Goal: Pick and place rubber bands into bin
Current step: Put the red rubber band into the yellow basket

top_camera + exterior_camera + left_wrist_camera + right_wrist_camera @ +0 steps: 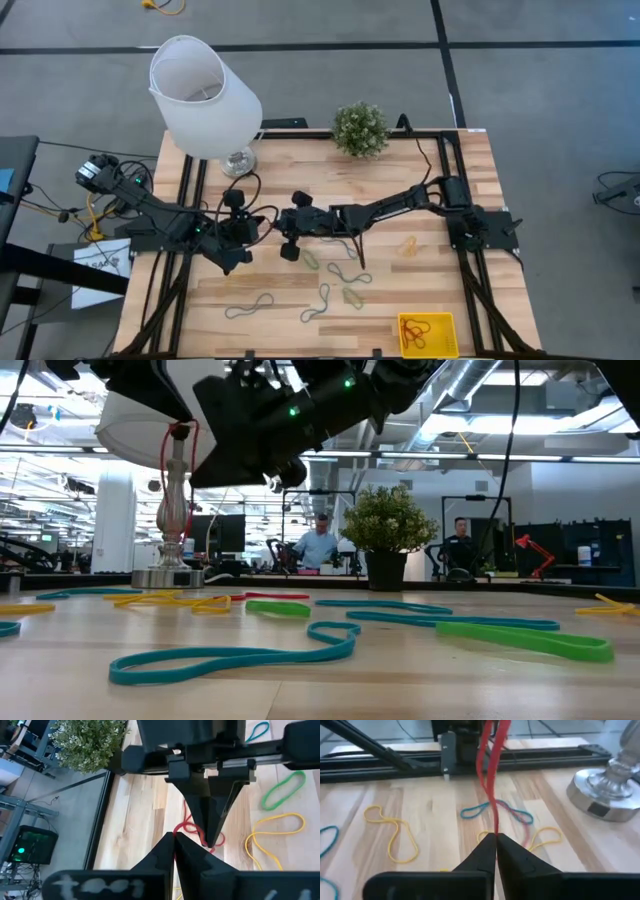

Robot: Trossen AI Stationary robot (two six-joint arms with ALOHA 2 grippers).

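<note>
My right gripper (496, 836) clenched on red rubber band (487, 765), strand hanging slack, above table centre

My left gripper (174, 840) clenched, pinching same red band (192, 827), just beside right gripper at its 9 o'clock in high view

Remaining rubber bands (322, 303) loose on wooden table (290, 170), toward 6 o'clock of grippers

Yellow bin (427, 335) at 5 o'clock table corner, red bands inside

Lamp (205, 97) at 11 o'clock, plant (360, 128) at 12 o'clock
</note>
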